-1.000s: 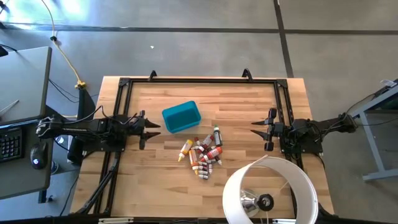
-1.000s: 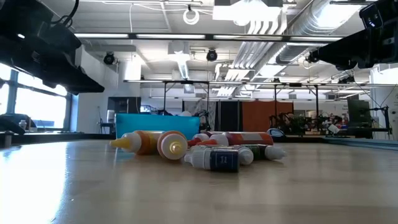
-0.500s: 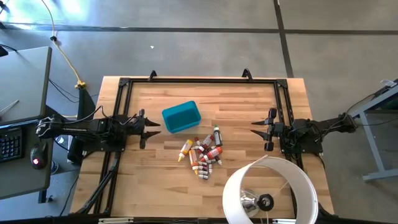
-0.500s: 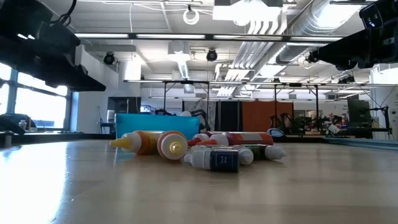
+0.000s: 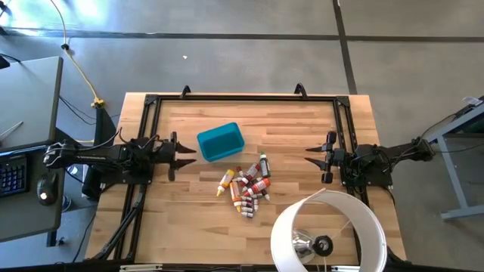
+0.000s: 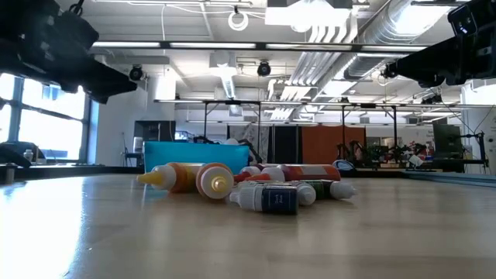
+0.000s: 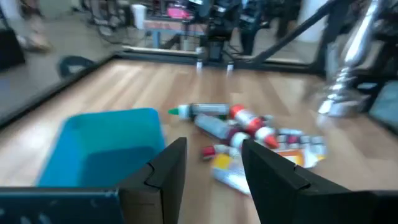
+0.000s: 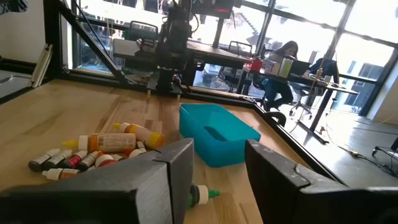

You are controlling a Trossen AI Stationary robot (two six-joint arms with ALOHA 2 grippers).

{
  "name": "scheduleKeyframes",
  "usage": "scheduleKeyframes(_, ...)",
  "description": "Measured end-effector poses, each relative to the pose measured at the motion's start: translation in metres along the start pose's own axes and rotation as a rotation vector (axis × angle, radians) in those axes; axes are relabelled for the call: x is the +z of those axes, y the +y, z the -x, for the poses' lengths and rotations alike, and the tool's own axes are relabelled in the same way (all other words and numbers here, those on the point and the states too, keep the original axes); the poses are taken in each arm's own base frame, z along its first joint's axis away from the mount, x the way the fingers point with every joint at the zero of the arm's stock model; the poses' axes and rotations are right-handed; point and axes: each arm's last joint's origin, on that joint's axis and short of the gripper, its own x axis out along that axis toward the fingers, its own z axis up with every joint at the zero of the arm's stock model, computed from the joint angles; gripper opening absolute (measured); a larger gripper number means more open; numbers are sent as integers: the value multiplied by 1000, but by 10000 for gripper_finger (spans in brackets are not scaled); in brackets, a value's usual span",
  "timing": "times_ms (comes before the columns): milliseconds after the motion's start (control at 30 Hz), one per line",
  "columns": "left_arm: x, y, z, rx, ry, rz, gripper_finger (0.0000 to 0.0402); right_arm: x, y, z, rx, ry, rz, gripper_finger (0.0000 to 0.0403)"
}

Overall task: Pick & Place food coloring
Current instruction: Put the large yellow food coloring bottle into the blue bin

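The food coloring bottles [image 5: 246, 185] lie on their sides in a heap near the table's middle; red, orange, yellow and green ones show in the low view [image 6: 248, 186]. They also show in the left wrist view [image 7: 249, 134] and the right wrist view [image 8: 99, 152]. My left gripper [image 5: 189, 154] hovers open at the table's left, pointing toward the heap [image 7: 214, 162]. My right gripper [image 5: 308, 155] hovers open at the table's right, also facing the heap [image 8: 217, 168]. Neither touches anything.
A teal plastic bin [image 5: 221, 141] stands just beyond the heap, toward the far left [image 7: 106, 149] [image 8: 217, 134]. A white lampshade [image 5: 329, 230] on a chrome stand [image 7: 342, 87] is at the near right edge. A black frame [image 5: 242, 97] rims the table. A seated person [image 8: 283, 68] shows in the room beyond.
My left arm has risen: in the low view its dark shape sits higher than half a second ago. The right arm, the bottles and the bin have kept still.
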Motion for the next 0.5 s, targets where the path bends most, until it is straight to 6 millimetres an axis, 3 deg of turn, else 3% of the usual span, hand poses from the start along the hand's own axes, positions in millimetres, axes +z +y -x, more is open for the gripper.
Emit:
scheduleKeyframes(300,8,1,0,49,-84,64,152,0,0,0,-6,1,148,138)
scheduleKeyframes(500,13,3,1,134,-137,87,152,0,0,0,-6,2,133,138)
